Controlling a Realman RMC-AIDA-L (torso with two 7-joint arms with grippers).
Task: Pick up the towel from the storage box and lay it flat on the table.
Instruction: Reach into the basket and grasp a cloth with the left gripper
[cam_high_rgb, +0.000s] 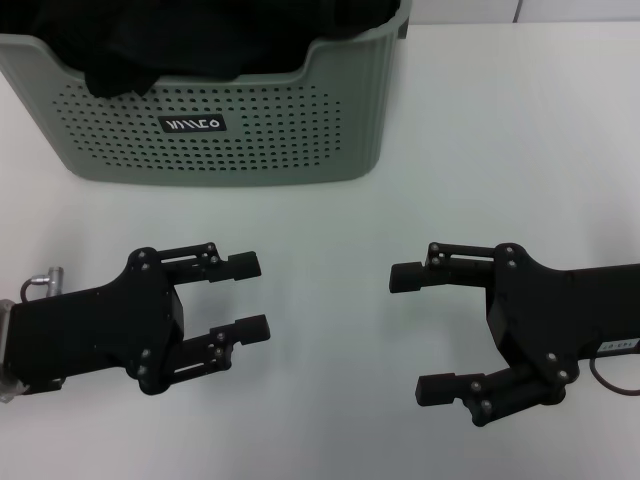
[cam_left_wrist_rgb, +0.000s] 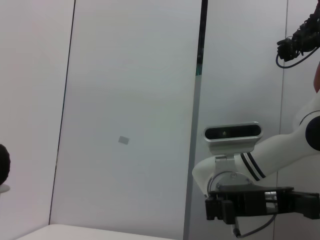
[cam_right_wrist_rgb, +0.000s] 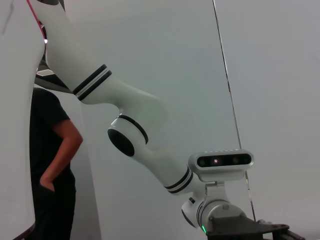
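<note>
Nothing is done yet: only dark cloth shows in the basket (cam_high_rgb: 215, 125) at the table's (cam_high_rgb: 500, 150) far left edge, and no yellow towel is visible. The left gripper (cam_high_rgb: 243, 296) and right gripper (cam_high_rgb: 425, 330) hover near the front edge, both spread and empty.

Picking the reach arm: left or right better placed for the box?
Left, probably. The left gripper hovers open over the table, directly in front of the box. The right gripper, also open, sits past the box's right end. Only dark cloth shows inside.
</note>
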